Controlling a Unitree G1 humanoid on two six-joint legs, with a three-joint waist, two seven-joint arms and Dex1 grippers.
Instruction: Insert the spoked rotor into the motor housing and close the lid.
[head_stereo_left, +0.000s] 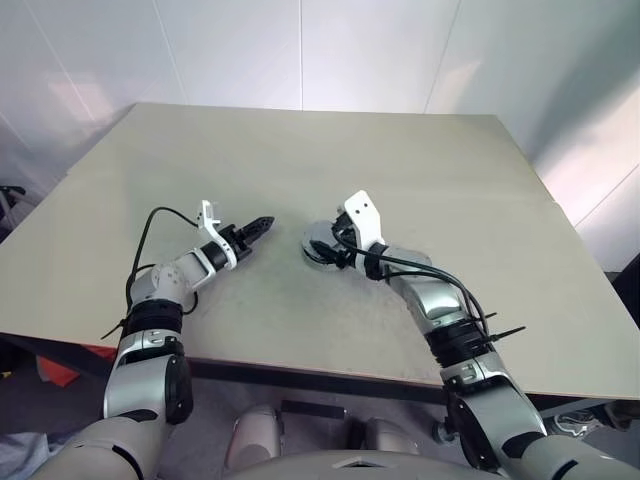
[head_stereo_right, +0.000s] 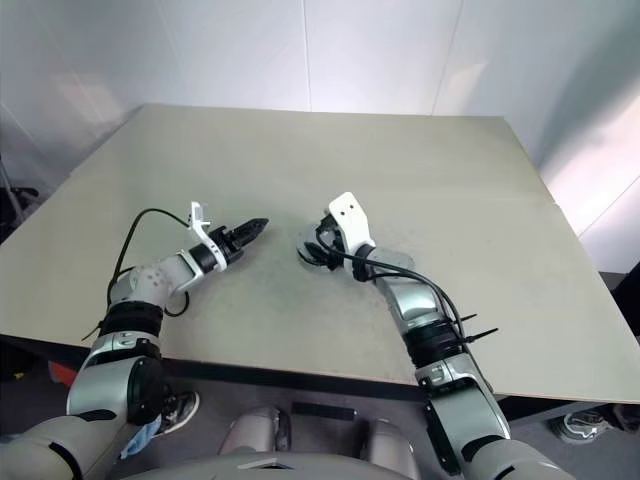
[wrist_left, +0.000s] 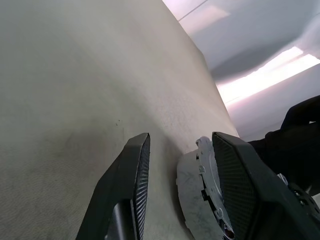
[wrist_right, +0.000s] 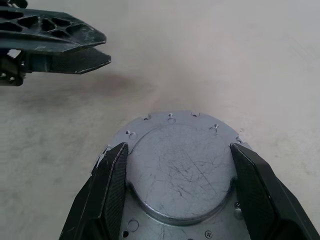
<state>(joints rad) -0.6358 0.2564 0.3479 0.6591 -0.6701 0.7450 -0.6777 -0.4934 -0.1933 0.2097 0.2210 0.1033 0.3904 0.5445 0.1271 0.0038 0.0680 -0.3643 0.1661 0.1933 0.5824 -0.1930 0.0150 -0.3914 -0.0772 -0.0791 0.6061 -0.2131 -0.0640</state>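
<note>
In the head views, the right gripper (head_stereo_left: 322, 247) covers most of a round grey metal part (head_stereo_left: 316, 240) on the table (head_stereo_left: 420, 170); too little shows to tell whether it is the motor housing or the lid. The right wrist view cuts off that part's near side at the picture's edge. In the left wrist view, one finger (wrist_left: 240, 187) hides much of it. The table's near corners run out of frame.

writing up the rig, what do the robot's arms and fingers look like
Both arms are silver-grey shells with black joint bands. A white bracket sits at each wrist, and a loose black cable loops along each forearm. The left gripper has two black tapered fingers with finely ribbed inner pads and an openwork lattice outside. The right gripper has the same black fingers.
</note>
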